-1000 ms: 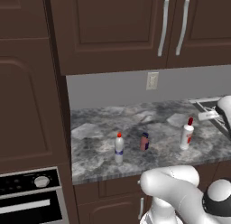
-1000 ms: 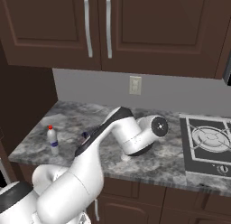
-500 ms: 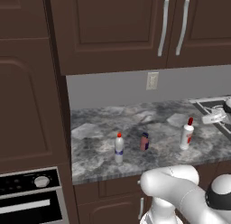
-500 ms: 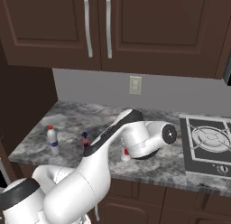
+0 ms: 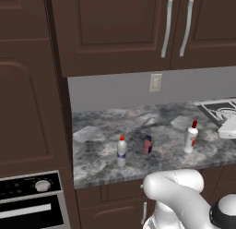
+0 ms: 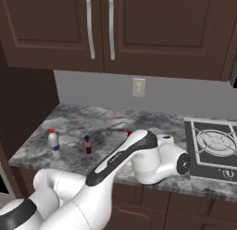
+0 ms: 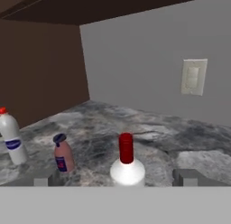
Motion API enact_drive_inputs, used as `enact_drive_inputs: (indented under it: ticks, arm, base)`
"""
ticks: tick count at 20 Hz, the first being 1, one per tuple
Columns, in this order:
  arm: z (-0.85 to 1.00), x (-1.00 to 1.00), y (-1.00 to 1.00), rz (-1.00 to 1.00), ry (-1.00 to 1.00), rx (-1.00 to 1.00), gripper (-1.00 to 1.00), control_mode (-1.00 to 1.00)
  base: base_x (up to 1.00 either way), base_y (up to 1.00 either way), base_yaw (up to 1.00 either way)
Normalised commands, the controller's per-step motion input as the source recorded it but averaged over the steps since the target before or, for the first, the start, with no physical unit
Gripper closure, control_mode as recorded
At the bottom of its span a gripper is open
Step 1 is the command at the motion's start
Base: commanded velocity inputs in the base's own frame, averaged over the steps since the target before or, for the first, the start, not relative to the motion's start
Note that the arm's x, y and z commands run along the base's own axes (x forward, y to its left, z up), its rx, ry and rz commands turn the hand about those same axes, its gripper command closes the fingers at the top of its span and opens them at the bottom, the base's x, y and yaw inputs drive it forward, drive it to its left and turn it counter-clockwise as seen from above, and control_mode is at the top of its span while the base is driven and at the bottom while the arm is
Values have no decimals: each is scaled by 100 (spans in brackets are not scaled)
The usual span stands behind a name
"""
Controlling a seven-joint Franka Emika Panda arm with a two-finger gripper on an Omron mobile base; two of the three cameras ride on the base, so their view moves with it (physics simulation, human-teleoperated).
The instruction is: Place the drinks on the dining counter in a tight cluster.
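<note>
Three drinks stand on a grey marbled wall counter (image 5: 101, 131) under dark cabinets. The clear bottle with red cap and blue label (image 5: 121, 152) (image 6: 54, 144) (image 7: 11, 137) is leftmost. The short pinkish-red bottle (image 5: 147, 145) (image 6: 87, 145) (image 7: 63, 155) stands close to its right. The wider white bottle with red cap (image 5: 190, 137) (image 7: 127, 166) stands apart, further right. My gripper (image 7: 116, 179) is open and low, its fingertips (image 7: 47, 180) on either side of the white bottle, which is close in front. The dining counter is out of view.
A cooktop (image 5: 221, 108) (image 6: 215, 141) is set in the counter right of the bottles. A wall outlet (image 7: 192, 77) sits on the grey backsplash. Upper cabinets (image 6: 99, 29) hang over the counter. An oven (image 5: 32, 200) and tall dark cabinet stand at the left.
My arm has swung and the hand has come down to counter level by the white bottle. The three bottles have not moved.
</note>
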Motion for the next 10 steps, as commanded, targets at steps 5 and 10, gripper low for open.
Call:
enact_drive_inputs:
  ticks: [5, 10]
  arm:
    - [0, -7, 0, 0, -4, 0, -100, -100]
    - [-2, 5, 6, 0, 0, -1, -100, -100]
  base:
    - [0, 0, 0]
    - [0, 0, 0]
